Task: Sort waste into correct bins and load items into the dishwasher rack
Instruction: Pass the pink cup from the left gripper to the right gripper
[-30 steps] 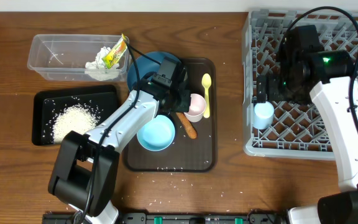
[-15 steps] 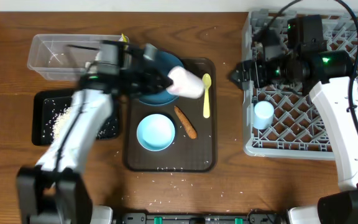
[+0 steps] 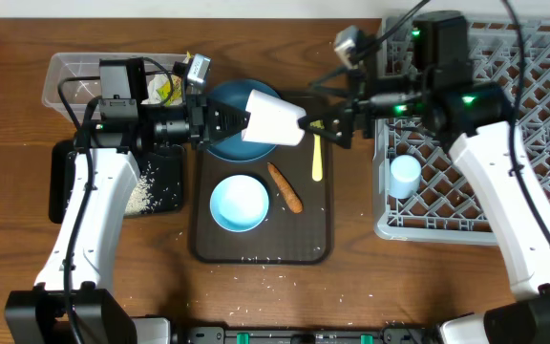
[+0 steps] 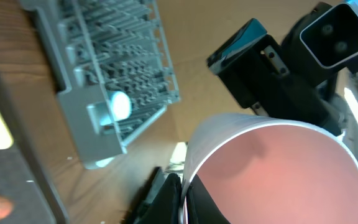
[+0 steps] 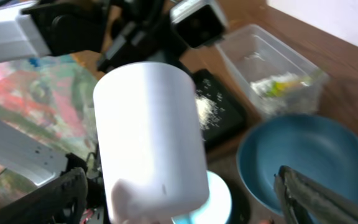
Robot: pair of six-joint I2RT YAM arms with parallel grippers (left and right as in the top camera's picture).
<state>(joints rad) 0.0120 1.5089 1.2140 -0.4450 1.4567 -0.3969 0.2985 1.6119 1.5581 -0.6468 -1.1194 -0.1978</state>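
My left gripper (image 3: 240,122) is shut on the rim of the pale pink cup (image 3: 273,119), holding it on its side in the air above the dark-blue plate (image 3: 229,96). The left wrist view shows the fingers (image 4: 185,193) pinching the rim of the cup (image 4: 272,174). My right gripper (image 3: 325,126) is open at the cup's base. In the right wrist view the cup (image 5: 151,137) lies between the spread fingers (image 5: 182,186), which do not touch it. The light-blue bowl (image 3: 240,203), carrot piece (image 3: 285,188) and yellow spoon (image 3: 317,158) lie below. The small blue cup (image 3: 405,175) stands in the grey rack (image 3: 542,86).
The brown serving tray (image 3: 308,239) holds the plate, bowl, spoon and carrot. The clear tub (image 3: 74,81) at the back left holds tissue and the yellow-green wrapper (image 3: 168,91). The black tray (image 3: 160,182) holds rice. Loose grains lie near the table's front edge.
My left arm has swung round and carried the pink cup up and slightly to the left. My right arm has left the rack and moved left, its open jaws now round the cup's base.
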